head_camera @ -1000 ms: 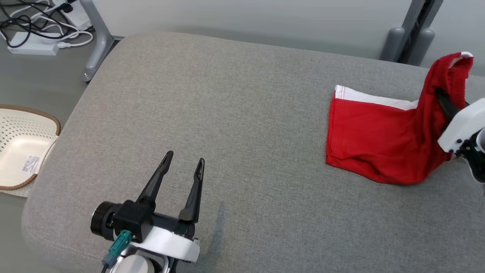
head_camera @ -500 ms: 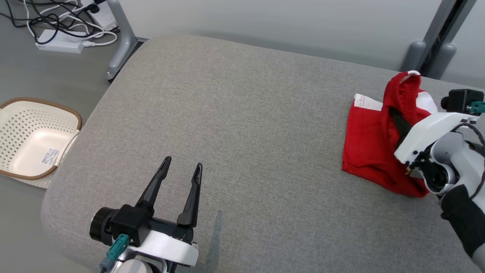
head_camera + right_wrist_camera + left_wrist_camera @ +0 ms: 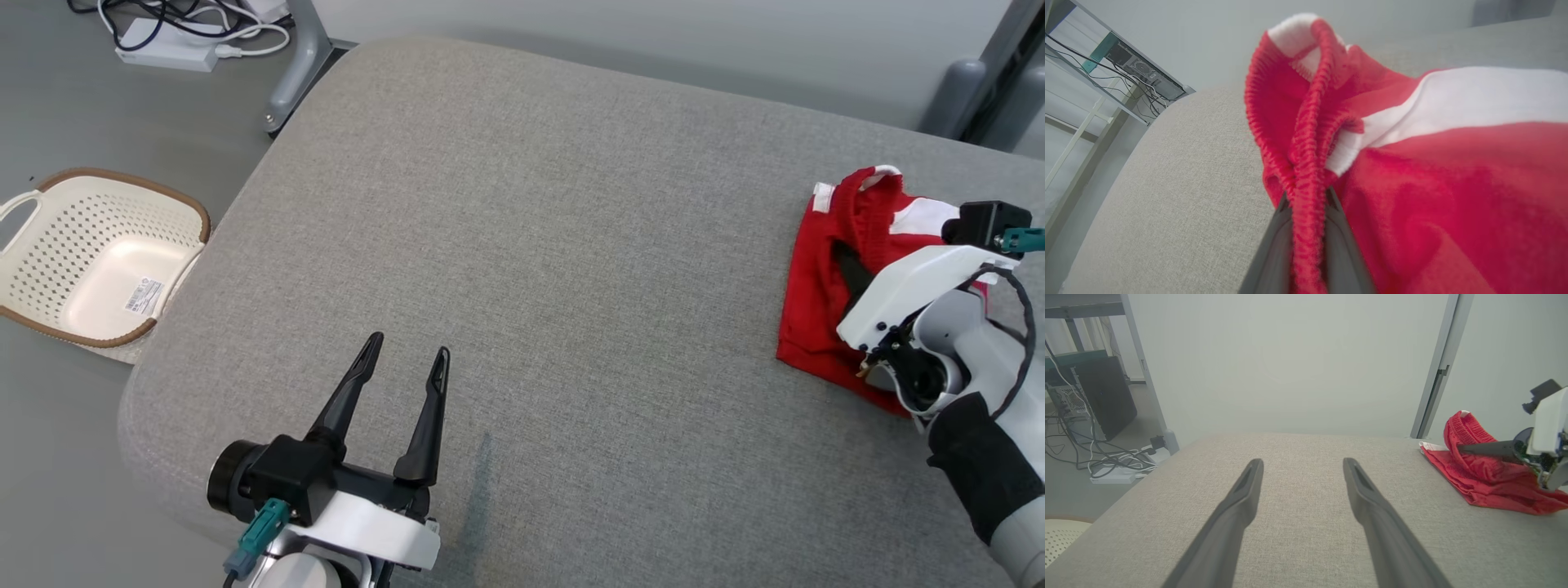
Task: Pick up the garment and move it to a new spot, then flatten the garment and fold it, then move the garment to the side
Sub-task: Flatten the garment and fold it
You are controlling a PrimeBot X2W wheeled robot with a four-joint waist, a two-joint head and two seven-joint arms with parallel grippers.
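Observation:
The garment (image 3: 816, 302) is a pair of red shorts with white trim, bunched at the right side of the grey cushioned surface (image 3: 571, 269). My right gripper (image 3: 849, 273) is shut on its ribbed red waistband (image 3: 1308, 163), which is lifted and folded over the rest of the cloth (image 3: 1490, 482). In the right wrist view the waistband is pinched between the two dark fingers (image 3: 1274, 249). My left gripper (image 3: 406, 363) hovers open over the near left part of the surface, far from the garment, with nothing between its fingers (image 3: 1241, 506).
A cream perforated basket (image 3: 98, 253) with a brown rim stands on the floor to the left of the surface. A power strip and cables (image 3: 171, 51) lie on the floor at the far left beside a grey metal leg (image 3: 298, 69). A grey post (image 3: 1433, 367) stands behind the surface.
The head camera has turned, shifting the whole picture. My right gripper has carried the waistband leftward over the garment and lower, so the cloth is now more bunched. The left gripper stays open.

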